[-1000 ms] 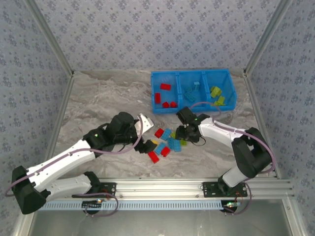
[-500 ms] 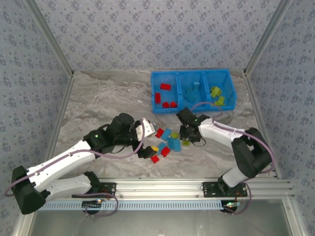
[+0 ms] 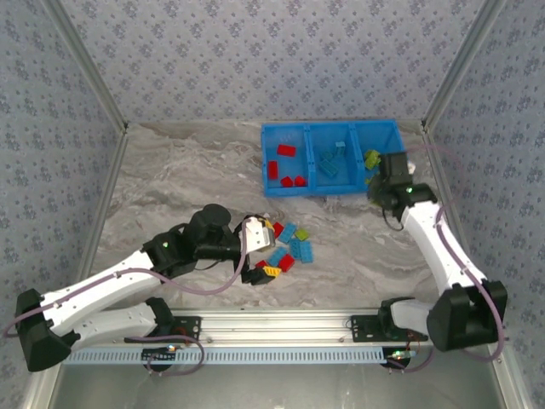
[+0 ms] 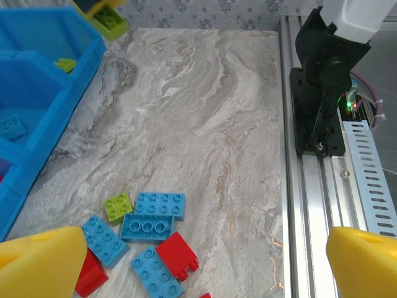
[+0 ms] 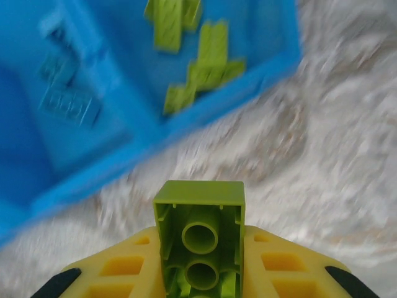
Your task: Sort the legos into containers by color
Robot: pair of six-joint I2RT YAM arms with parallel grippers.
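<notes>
The top view looks down from behind the arms over the whole table [image 3: 187, 179]. The left wrist camera faces right, low over it; the right wrist camera hangs close — blurred — above the blue bin [image 5: 124, 143], seen in all three.

Grey marbled tabletop [image 3: 187, 170], floral-patterned blue-grey walls [image 3: 272, 60] (on three sides), aluminium rail [image 3: 289, 322] along the near edge

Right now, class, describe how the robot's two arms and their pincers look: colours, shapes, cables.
The left arm and right arm both have smooth white links joined by rounded black joints, with a thin purplish-grey cable looping along each. The left pincer and right pincer have yellow fingers; the right one's show rectangular recesses and black patches.
</notes>
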